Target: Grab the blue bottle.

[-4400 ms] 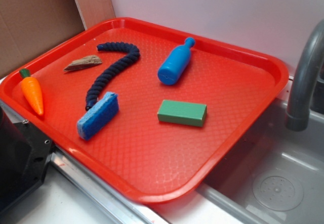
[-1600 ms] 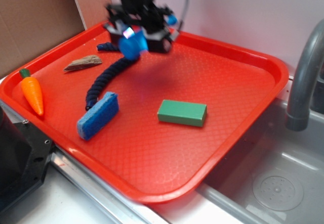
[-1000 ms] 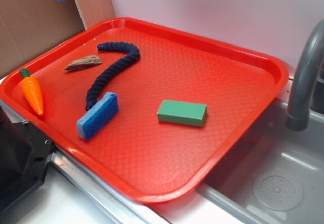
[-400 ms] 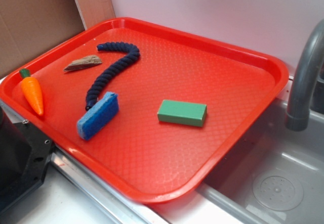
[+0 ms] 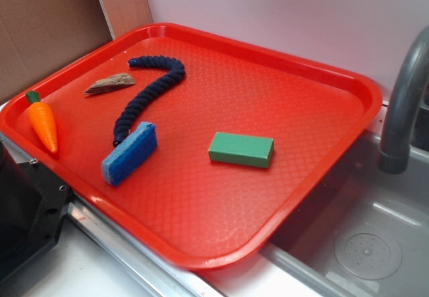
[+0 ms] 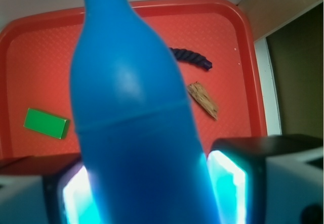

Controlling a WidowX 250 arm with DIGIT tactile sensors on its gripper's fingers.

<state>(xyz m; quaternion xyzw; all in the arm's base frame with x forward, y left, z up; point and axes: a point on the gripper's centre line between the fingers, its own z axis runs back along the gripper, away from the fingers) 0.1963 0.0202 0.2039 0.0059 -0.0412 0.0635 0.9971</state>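
Observation:
The blue bottle (image 6: 131,113) fills the middle of the wrist view, its fat body clamped between my two glowing pads (image 6: 230,183) and its narrow neck pointing away from me. My gripper (image 6: 152,193) is shut on it, high above the red tray (image 6: 243,57). In the exterior view neither the bottle nor the gripper shows; only the tray (image 5: 348,82) and what lies on it are there.
On the tray lie a green block (image 5: 241,149), a blue sponge (image 5: 129,153), a dark navy rope (image 5: 149,92), a wood chip (image 5: 109,83) and a toy carrot (image 5: 42,124). A grey faucet (image 5: 402,102) and sink (image 5: 362,243) stand at the right.
The bottle was lifted off the tray and carried up and to the left out of the exterior view. The other objects have not moved.

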